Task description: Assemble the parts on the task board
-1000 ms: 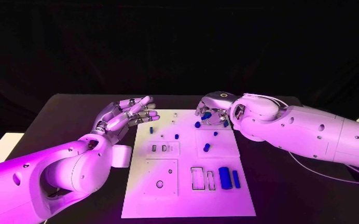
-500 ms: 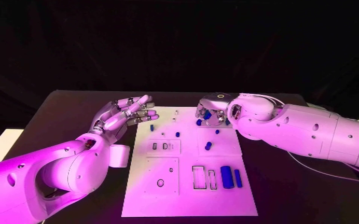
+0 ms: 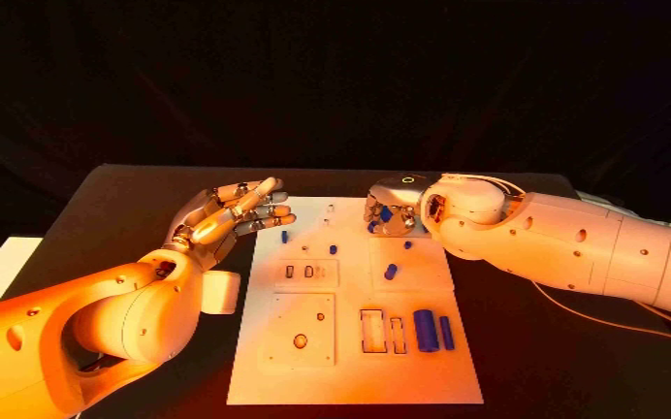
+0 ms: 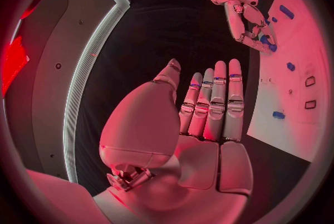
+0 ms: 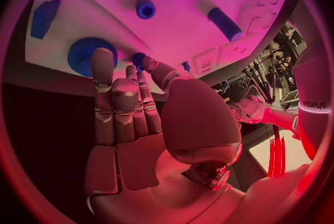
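Task board (image 3: 350, 341): white plate lying flat mid-table, its long axis running away from the robot. Right hand (image 3: 392, 211): hanging over the board's far right corner, fingers pointing down at the parts there; in the right wrist view (image 5: 132, 123) the fingertips are sitting beside a blue toothed wheel (image 5: 92, 52) and touching or nearly touching a small blue peg (image 5: 139, 59), but whether anything is actually being pinched cannot be told. Left hand (image 3: 231, 215): hovering off the board's far left edge, holding nothing, fingers extended and close together, palm facing the board; it is standing apart from every part. Parts: a short blue cylinder (image 3: 392, 271) is lying mid-board, just nearward of the right hand, long axis roughly along the board's length; a larger blue cylinder (image 3: 425, 330) and a slimmer blue bar (image 3: 446, 332) are lying side by side near the board's near right edge, both lengthwise, next to empty rectangular slots (image 3: 370, 331). Judgement: the far-corner cluster is lying directly beneath the right hand, making that hand far the nearer for the coming move; the left is merely standing by.
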Available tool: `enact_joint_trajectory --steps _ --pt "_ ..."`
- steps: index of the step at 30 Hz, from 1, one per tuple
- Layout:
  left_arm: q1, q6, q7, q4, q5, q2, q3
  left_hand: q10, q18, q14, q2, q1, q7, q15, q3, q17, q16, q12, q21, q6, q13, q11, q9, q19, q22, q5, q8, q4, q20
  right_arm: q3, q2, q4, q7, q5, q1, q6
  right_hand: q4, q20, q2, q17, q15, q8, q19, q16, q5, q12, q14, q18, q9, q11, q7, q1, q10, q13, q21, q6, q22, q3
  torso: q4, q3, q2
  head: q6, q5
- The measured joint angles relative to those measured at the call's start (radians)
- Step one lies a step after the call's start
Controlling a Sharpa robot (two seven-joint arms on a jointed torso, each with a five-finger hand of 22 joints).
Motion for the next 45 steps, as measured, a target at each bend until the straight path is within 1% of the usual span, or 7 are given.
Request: enact_joint_trajectory --steps 9,16,18,23,30,36,45 --pt "0.001 0.002 -0.004 0.001 0.0 -0.001 0.0 0.0 0.0 0.0 0.0 0.0 0.0 0.0 -0.002 0.002 -0.004 -0.005 -0.004 0.0 0.0 0.0 -0.001 0.0 -0.001 0.0 -0.001 -0.003 0.0 0.003 0.007 -0.007 -0.002 -0.001 0.001 0.022 0.014 0.0 0.0 0.036 0.0 0.0 0.0 0.038 0.0 0.0 0.0 0.0 0.005 -0.006 -0.004 0.0 0.023 0.0 0.043 0.026 0.047 0.014 0.0035 -0.0021 0.004 -0.001 -0.001" --pt "0.001 0.004 -0.006 0.001 0.002 -0.002 0.0 0.0 0.0 0.0 0.009 0.001 0.0 0.0 0.0 0.004 -0.004 -0.005 -0.004 0.0 0.0 0.0 -0.001 0.0 -0.002 0.0 -0.004 -0.006 0.0 0.004 0.007 -0.007 -0.003 -0.004 0.003 0.023 0.006 -0.006 0.019 0.072 -0.006 0.005 0.017 0.074 -0.016 -0.002 0.001 0.0 0.008 -0.009 -0.005 0.019 0.044 0.0 0.09 0.046 0.104 0.036 0.0058 -0.0037 0.007 -0.002 -0.004" --pt "0.002 0.005 -0.007 0.001 0.002 -0.002 0.0 0.0 0.0 0.0 0.009 0.001 0.0 0.0 0.0 0.005 -0.004 -0.005 -0.004 0.0 0.0 0.0 -0.001 0.0 -0.002 0.0 -0.004 -0.006 0.0 0.004 0.007 -0.005 -0.004 -0.007 0.003 0.015 -0.001 -0.006 0.023 0.099 -0.007 0.007 0.031 0.097 -0.03 -0.003 0.0 -0.016 0.011 -0.008 -0.004 0.03 0.058 0.0 0.121 0.056 0.144 0.052 0.0062 -0.0042 0.007 -0.002 -0.004" --pt "0.002 0.006 -0.008 0.001 0.004 -0.002 0.0 0.0 0.0 0.0 0.009 0.001 0.0 0.0 -0.003 0.006 -0.004 -0.005 -0.004 0.0 0.0 0.0 -0.001 0.004 -0.003 0.0 -0.004 -0.008 0.004 0.001 -0.004 0.015 -0.006 -0.012 -0.002 -0.035 -0.015 -0.007 0.031 0.12 -0.011 0.007 0.036 0.115 -0.036 -0.001 0.003 -0.016 0.019 -0.004 -0.001 0.044 0.064 -0.001 0.157 0.061 0.186 0.079 0.0081 -0.005 0.009 0.002 -0.006" --pt "0.002 0.007 -0.009 0.001 0.006 -0.002 0.0 0.0 0.0 0.0 0.013 0.005 0.0 0.0 0.002 0.007 -0.008 -0.011 -0.008 0.0 0.0 0.0 -0.001 0.007 -0.003 0.0 -0.004 -0.012 0.0 0.012 0.001 0.035 -0.015 -0.013 0.0 -0.142 -0.017 -0.007 0.025 0.128 -0.011 0.007 0.036 0.126 -0.039 -0.001 0.003 -0.016 0.02 -0.004 0.0 0.049 0.064 0.0 0.17 0.064 0.201 0.094 0.0108 -0.0069 0.01 0.011 -0.006" --pt "0.002 0.009 -0.009 0.001 0.007 -0.001 0.0 0.0 0.0 0.0 0.013 0.005 0.0 0.0 0.001 0.01 -0.008 -0.011 -0.008 0.0 0.0 0.0 -0.001 0.007 -0.005 0.0 -0.008 -0.018 0.0 0.014 0.041 0.002 -0.03 -0.012 0.0 -0.204 -0.014 -0.007 0.025 0.136 -0.011 0.005 0.036 0.135 -0.043 -0.001 0.003 -0.016 0.02 -0.004 0.0 0.049 0.064 0.0 0.179 0.064 0.21 0.097 0.0128 -0.0081 0.012 0.014 -0.004" --pt "0.003 0.015 -0.009 0.004 0.01 -0.001 0.0 0.0 0.0 0.0 0.017 0.009 0.0 0.0 0.001 0.011 -0.008 -0.011 -0.008 0.0 0.0 0.0 -0.001 0.007 -0.006 0.0 -0.008 -0.018 0.0 0.015 0.095 -0.046 -0.043 -0.009 0.001 -0.246 -0.014 -0.005 0.025 0.141 -0.011 0.002 0.033 0.143 -0.04 -0.004 0.003 -0.016 0.022 -0.003 0.003 0.049 0.064 -0.001 0.184 0.061 0.216 0.103 0.018 -0.01 0.016 0.013 -0.004"
